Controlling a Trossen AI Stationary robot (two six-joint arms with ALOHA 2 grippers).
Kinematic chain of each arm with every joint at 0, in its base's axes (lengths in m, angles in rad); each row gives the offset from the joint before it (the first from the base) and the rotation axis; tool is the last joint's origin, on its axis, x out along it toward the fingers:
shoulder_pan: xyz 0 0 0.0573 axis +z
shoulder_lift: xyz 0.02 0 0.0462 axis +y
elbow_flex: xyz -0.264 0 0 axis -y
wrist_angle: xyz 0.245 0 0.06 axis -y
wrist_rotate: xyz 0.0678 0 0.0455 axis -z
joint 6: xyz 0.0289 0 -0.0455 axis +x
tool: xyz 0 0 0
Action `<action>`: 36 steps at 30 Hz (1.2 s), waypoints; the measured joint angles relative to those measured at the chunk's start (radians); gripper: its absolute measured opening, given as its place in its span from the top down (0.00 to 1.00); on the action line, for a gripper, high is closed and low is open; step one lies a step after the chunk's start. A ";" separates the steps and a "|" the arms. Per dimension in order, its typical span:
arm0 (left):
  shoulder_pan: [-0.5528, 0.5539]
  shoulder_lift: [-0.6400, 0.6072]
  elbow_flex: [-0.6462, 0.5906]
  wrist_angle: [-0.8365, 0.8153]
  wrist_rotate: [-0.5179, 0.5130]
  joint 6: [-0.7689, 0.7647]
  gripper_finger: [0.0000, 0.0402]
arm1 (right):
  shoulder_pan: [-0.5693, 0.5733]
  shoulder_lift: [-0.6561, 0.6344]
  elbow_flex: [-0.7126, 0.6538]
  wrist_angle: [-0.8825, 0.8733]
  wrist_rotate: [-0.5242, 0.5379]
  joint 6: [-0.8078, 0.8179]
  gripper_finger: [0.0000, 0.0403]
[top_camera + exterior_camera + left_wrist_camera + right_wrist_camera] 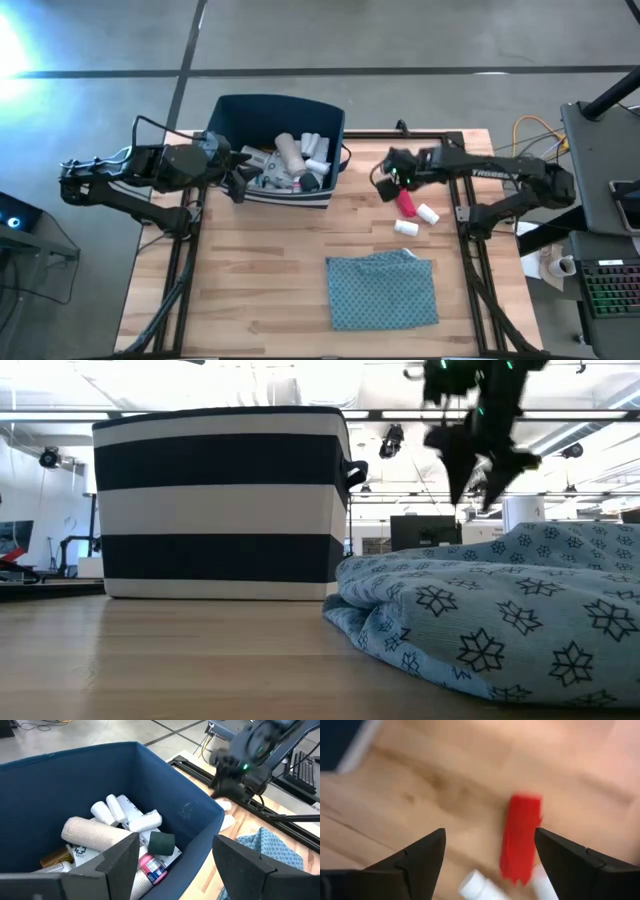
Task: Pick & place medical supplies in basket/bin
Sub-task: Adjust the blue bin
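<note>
A light wooden table (250,270) fills the lower centre of the high view. On it: a navy bin (232,112) at upper left, a red tube (406,203) and two white bottles (427,213) at right, a teal patterned cloth (383,290) below them.

Grey concrete floor (420,35) with dark seam lines, glare at one corner. Wood-plank table (260,270) on a black frame. Desk (600,190) at the side, backlit keyboard (608,285), yellow cables (535,128). Open ceiling with strip lights (250,372), monitors (425,530) behind.
</note>
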 joint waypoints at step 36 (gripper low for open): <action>-0.102 -0.579 -0.848 0.871 0.209 0.393 0.43 | -0.003 0.020 -0.182 0.282 0.042 0.029 0.27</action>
